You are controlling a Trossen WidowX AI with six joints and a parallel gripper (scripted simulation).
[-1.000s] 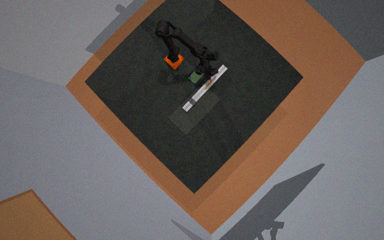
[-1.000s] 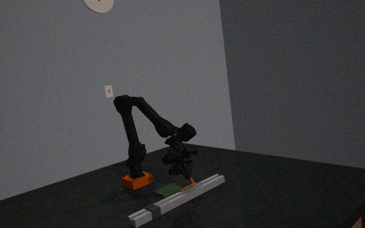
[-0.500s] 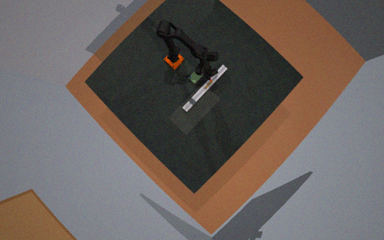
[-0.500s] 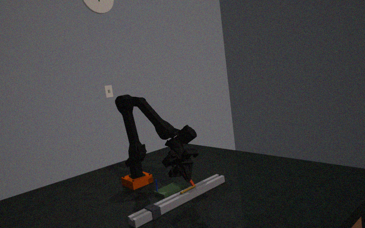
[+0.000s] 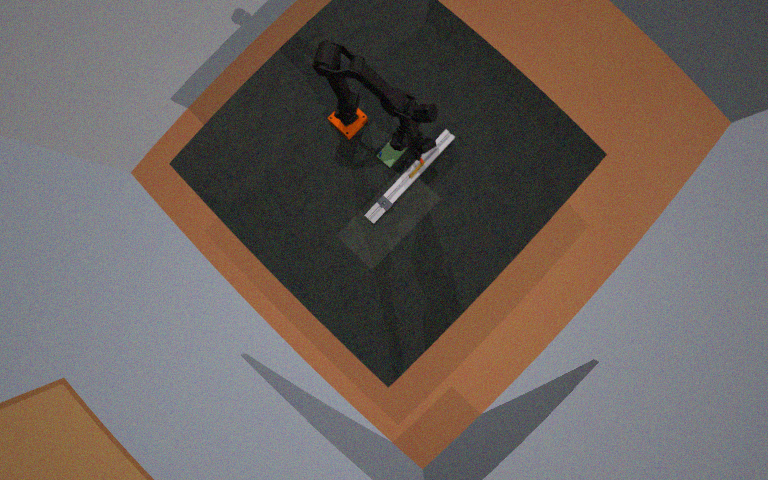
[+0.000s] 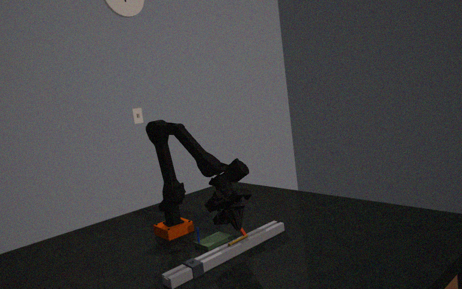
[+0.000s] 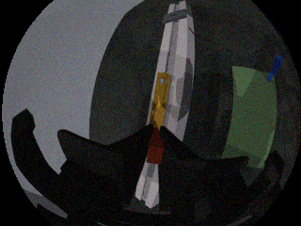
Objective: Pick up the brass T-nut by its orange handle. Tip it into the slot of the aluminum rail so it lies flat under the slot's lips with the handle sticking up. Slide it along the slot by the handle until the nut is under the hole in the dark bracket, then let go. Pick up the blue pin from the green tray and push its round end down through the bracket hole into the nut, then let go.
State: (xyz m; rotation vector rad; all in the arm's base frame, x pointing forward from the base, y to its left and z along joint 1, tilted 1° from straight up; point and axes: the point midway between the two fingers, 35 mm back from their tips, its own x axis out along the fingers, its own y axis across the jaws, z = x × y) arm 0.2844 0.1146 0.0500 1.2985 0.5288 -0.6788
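My gripper [image 6: 240, 229] [image 7: 157, 128] is shut on the orange handle [image 6: 243, 232] [image 7: 155, 150], which leans at a slant from the nut. The brass T-nut [image 5: 415, 170] [image 6: 237, 240] [image 7: 161, 96] lies lengthwise along the top of the aluminum rail [image 5: 400, 189] [image 6: 262, 235] [image 7: 178, 61], over its slot; whether any of it is under the lips I cannot tell. The dark bracket [image 5: 383, 203] [image 6: 193, 267] [image 7: 175, 16] straddles the rail toward its other end, away from the nut. The blue pin [image 6: 198, 235] [image 7: 275, 68] stands at one end of the green tray [image 5: 390, 155] [image 6: 213, 240] [image 7: 251, 113].
The green tray lies between the orange arm base [image 5: 347, 122] [image 6: 174, 229] and the rail, close beside the rail. The rail runs diagonally across the dark table top [image 5: 495, 178] [image 6: 351, 243]. The arm reaches over the tray side to the rail.
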